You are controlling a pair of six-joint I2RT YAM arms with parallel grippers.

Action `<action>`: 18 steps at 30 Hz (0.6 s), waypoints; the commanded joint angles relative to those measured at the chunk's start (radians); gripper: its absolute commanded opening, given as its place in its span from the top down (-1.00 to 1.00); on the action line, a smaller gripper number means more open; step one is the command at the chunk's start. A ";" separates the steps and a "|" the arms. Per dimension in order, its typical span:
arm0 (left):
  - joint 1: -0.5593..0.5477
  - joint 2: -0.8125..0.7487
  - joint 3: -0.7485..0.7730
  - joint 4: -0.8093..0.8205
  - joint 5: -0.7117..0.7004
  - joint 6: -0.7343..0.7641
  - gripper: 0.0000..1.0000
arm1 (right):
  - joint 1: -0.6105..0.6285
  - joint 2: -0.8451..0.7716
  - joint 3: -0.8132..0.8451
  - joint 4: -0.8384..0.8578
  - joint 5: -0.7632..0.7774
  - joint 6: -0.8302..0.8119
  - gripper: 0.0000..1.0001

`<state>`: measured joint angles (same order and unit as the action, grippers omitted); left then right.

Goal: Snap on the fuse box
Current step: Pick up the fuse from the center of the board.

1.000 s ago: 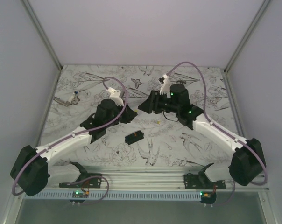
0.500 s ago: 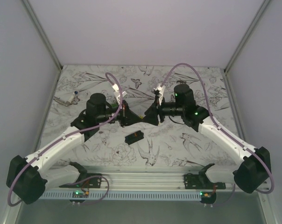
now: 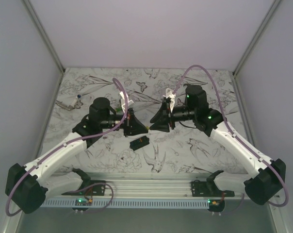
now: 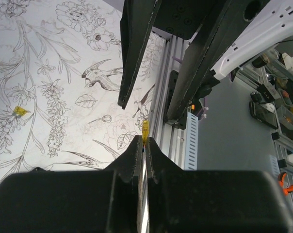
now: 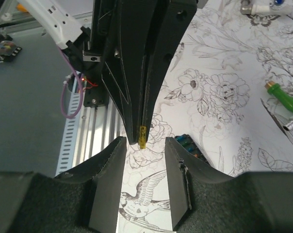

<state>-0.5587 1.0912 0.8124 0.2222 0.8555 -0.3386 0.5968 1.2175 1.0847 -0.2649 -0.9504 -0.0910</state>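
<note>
The fuse box (image 3: pixel 139 142), a small black oblong, lies on the table below and between the two grippers. It peeks out with coloured pieces behind my right finger in the right wrist view (image 5: pixel 189 143). My left gripper (image 3: pixel 144 127) points right and is shut on a small yellow fuse (image 4: pixel 145 130), whose tip sticks out past the fingertips. My right gripper (image 3: pixel 153 126) points left, facing it. It is open and empty (image 5: pixel 144 141), with the yellow fuse (image 5: pixel 142 137) level with the gap between its fingertips. Both grippers hover above the table.
A green plastic piece (image 5: pixel 288 101) lies on the flowered table to the right in the right wrist view. A small tool (image 3: pixel 69 103) lies at the far left of the table. The aluminium rail (image 3: pixel 151 183) runs along the near edge.
Both wrists have turned level and now face each other tip to tip. The left gripper rose with the yellow fuse. The right gripper shifted slightly right.
</note>
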 commanded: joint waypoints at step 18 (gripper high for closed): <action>-0.033 0.011 0.057 -0.004 0.045 0.052 1.00 | -0.002 0.080 0.089 -0.096 -0.168 -0.073 0.47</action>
<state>-0.5831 1.0943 0.8379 0.2058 0.8703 -0.3183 0.5968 1.2869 1.1313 -0.3435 -1.0843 -0.1398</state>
